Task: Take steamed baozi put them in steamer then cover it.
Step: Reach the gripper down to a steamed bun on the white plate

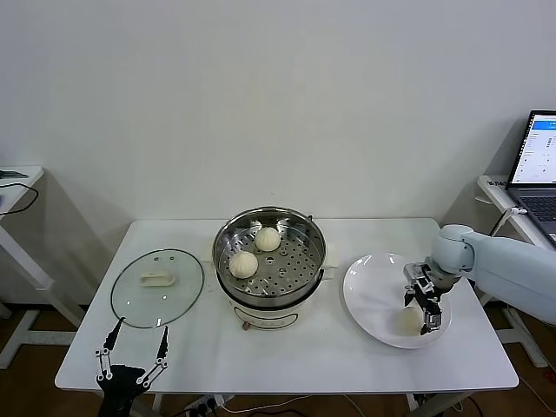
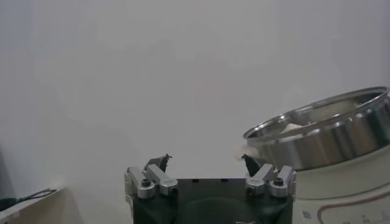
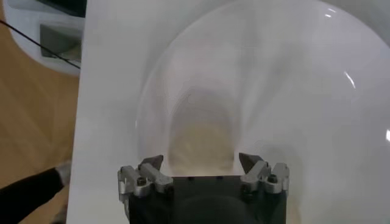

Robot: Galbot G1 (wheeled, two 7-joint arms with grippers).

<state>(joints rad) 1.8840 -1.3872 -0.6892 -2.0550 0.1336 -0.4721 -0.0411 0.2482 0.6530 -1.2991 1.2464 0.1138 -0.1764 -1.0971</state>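
Baozi point(image 1: 410, 320) lies on plate point(image 1: 369, 287) between open right end effector point(image 1: 425, 304) fingers.

The right arm point(image 1: 508, 265) is clad in smooth, pale blue-white shells, with a rounded joint housing near the wrist. Its right gripper point(image 1: 423, 307) is a compact black and silver metal block with small screw heads. The left gripper point(image 1: 132, 357) has thin black linkage fingers with pale silver pivot joints over a dark body. In both wrist views the jaws rise from a black housing, each carried on silver-grey brackets fixed by dark round screws and ending in small dark pointed tips.
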